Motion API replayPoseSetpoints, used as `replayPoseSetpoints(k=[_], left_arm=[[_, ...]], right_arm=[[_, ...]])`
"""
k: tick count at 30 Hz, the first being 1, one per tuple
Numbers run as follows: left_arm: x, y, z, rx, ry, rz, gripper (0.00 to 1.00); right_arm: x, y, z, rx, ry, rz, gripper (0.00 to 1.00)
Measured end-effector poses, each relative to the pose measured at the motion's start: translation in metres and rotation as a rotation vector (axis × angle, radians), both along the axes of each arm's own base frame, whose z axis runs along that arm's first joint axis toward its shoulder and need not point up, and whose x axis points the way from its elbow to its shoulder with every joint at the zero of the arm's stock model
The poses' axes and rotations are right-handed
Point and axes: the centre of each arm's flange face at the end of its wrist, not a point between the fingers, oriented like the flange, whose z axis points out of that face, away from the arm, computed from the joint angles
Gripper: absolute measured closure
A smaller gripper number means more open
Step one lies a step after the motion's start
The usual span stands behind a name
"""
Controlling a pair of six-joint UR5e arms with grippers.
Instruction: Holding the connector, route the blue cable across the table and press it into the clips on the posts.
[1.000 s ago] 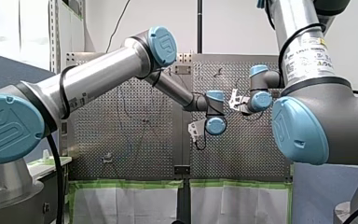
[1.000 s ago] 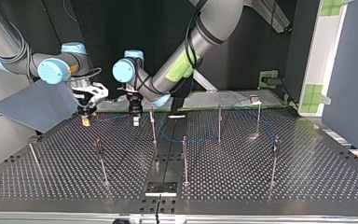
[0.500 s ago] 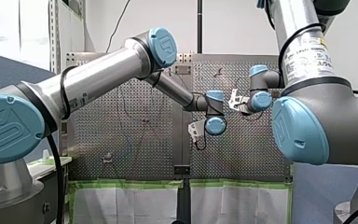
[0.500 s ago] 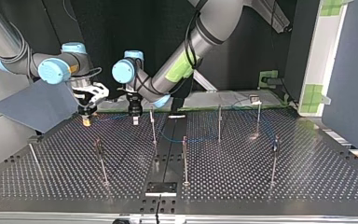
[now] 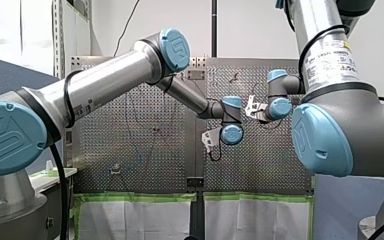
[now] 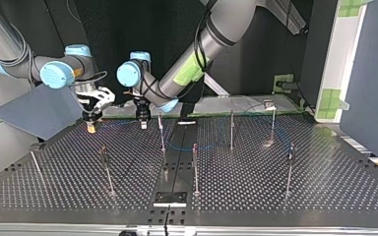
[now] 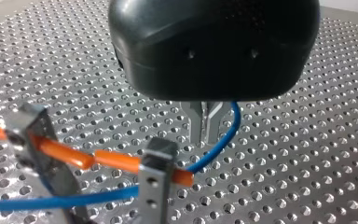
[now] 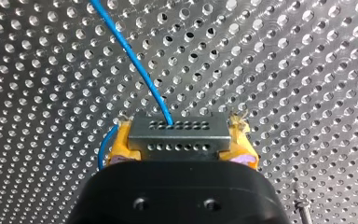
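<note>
Blue cable (image 8: 135,60) trails from the connector (image 8: 179,127), right gripper (image 8: 182,142) clamped on it for towing; left gripper (image 7: 205,133), pinched together, sits beside the slack, probably to guide it

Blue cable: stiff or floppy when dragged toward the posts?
Likely floppy: the thin blue cable bends in a loose loop beside my left gripper. Likely some spring: it leaves the grey metal connector in my right gripper nearly straight.

right tool (image 8: 182,140): yellow pads (image 8: 122,142) clamped on grey connector (image 8: 178,127) | blue cable (image 8: 130,56) runs ahead over perforated table (image 8: 284,56)
</note>
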Motion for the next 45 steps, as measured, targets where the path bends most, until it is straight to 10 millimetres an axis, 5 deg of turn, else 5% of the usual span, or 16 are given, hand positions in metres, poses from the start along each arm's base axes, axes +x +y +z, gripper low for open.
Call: replayPoseSetpoints(k=[3,5,6,8,12,15,17,19,32,45], left_arm=[[0.0,0.0,0.0,-0.002,0.003,0.001,1.0],[0.0,0.0,0.001,-0.003,0.004,0.001,0.71],[0.0,0.0,0.001,-0.003,0.004,0.001,0.71],[-0.001,0.0,0.002,-0.003,0.007,0.0,0.53],[-0.002,0.001,0.002,-0.002,0.016,0.004,0.53],[-0.003,0.002,0.001,0.0,0.023,0.006,0.65],[-0.004,0.002,0.002,0.0,0.026,0.007,0.96],[-0.005,0.002,0.003,0.001,0.03,0.012,1.0],[-0.013,0.004,0.035,-0.003,0.036,0.036,1.0],[-0.033,0.009,0.1,-0.019,0.02,0.085,1.0]], right_arm=[[0.0,0.0,0.0,0.0,0.0,-0.001,1.0],[-0.001,-0.001,0.0,-0.001,0.0,-0.002,1.0],[-0.001,-0.001,0.0,-0.001,0.0,-0.002,1.0],[-0.001,-0.001,0.0,-0.001,0.0,-0.002,1.0],[-0.001,-0.001,0.0,-0.002,0.0,-0.003,1.0],[-0.001,-0.001,0.0,-0.002,0.0,-0.003,1.0],[-0.001,-0.001,0.0,-0.002,0.0,-0.004,1.0],[-0.001,-0.001,0.0,-0.002,0.0,-0.004,1.0],[-0.001,-0.002,0.011,-0.017,-0.004,-0.001,1.0],[-0.002,-0.003,0.112,-0.115,-0.077,0.024,1.0]])
